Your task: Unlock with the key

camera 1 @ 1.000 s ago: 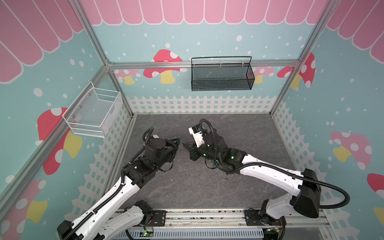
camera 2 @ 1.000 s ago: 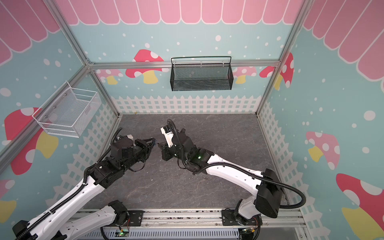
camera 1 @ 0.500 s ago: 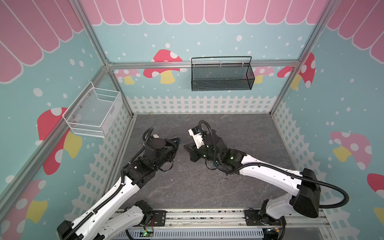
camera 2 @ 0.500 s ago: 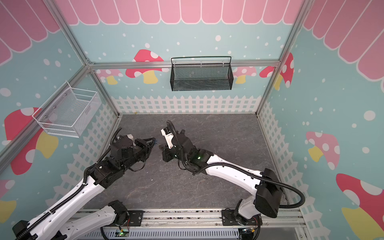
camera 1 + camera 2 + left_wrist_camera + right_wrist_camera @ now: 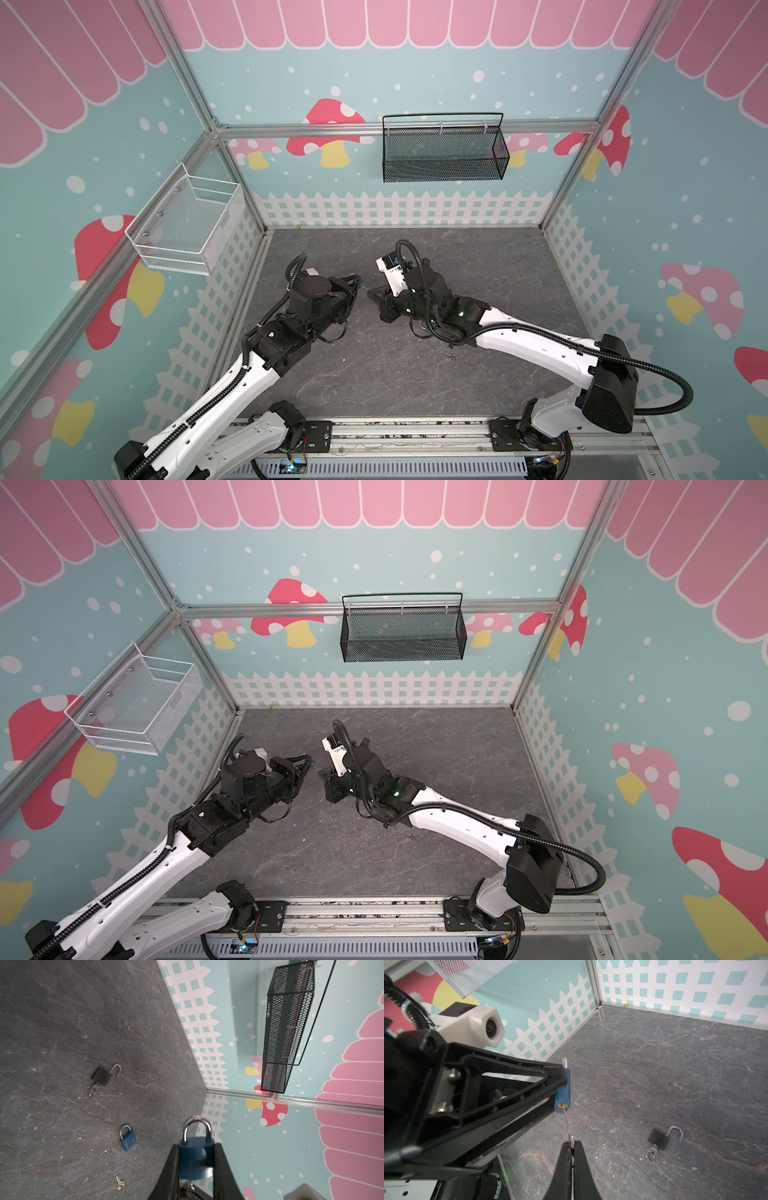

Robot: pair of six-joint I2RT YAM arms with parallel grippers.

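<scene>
My left gripper (image 5: 196, 1146) is shut on a blue padlock (image 5: 196, 1159) and holds it above the floor with its closed silver shackle pointing away from the wrist. In the right wrist view the same blue padlock (image 5: 562, 1093) shows its brass keyhole at the tip of the left gripper's black finger (image 5: 519, 1076). My right gripper (image 5: 572, 1144) is shut on a thin silver key (image 5: 568, 1126), seen edge-on. The key's tip reaches the keyhole; how deep it sits I cannot tell. In both top views the grippers meet tip to tip, left (image 5: 356, 283) and right (image 5: 372, 294).
On the grey floor lie an open black padlock (image 5: 101, 1076) with a key and ring in it, a second blue padlock (image 5: 127, 1139) with its shackle closed, and a loose key (image 5: 120, 1183). A black mesh basket (image 5: 442, 151) hangs on the back wall and a white one (image 5: 187, 226) on the left wall.
</scene>
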